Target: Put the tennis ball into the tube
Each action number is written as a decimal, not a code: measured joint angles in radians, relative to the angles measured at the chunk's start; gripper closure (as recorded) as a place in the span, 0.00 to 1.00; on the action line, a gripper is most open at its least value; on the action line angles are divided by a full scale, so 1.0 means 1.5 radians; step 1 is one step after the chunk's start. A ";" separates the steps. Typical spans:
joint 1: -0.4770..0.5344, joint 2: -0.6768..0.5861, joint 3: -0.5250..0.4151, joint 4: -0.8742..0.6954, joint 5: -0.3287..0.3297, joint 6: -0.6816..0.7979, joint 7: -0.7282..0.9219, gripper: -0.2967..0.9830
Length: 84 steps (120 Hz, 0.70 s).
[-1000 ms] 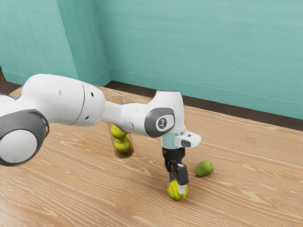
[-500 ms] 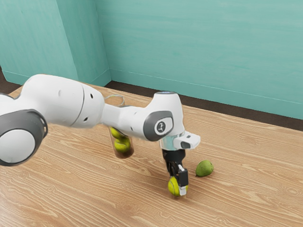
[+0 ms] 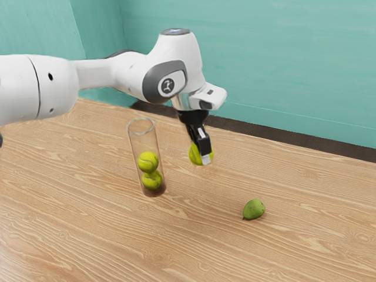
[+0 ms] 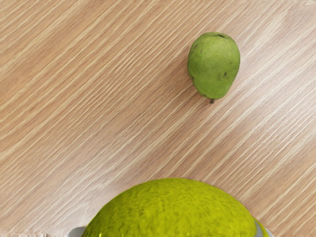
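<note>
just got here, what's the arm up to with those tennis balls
The robot arm's hand is holding a tennis ball above the table, between its two fingers. Two other balls sit one on top of the other in the clear tube, whose top is open. The held ball is beside the tube and not yet in it. A green pear lies on the table.

Prob. a home rm, w/ teal wall (image 3: 282, 64) & wood-grain table (image 3: 317, 241).

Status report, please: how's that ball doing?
Gripper shut on the ball, held above the table. Tube standing, two balls inside. Pear off to one side.
</note>
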 joint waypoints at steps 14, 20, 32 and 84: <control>0.028 0.000 0.000 0.080 0.031 -0.063 -0.002 0.58; 0.038 -0.001 0.000 0.105 0.045 -0.090 -0.002 0.58; 0.062 -0.015 0.000 0.124 0.066 -0.134 -0.003 0.58; 0.153 -0.031 -0.002 0.127 0.093 -0.225 -0.005 0.55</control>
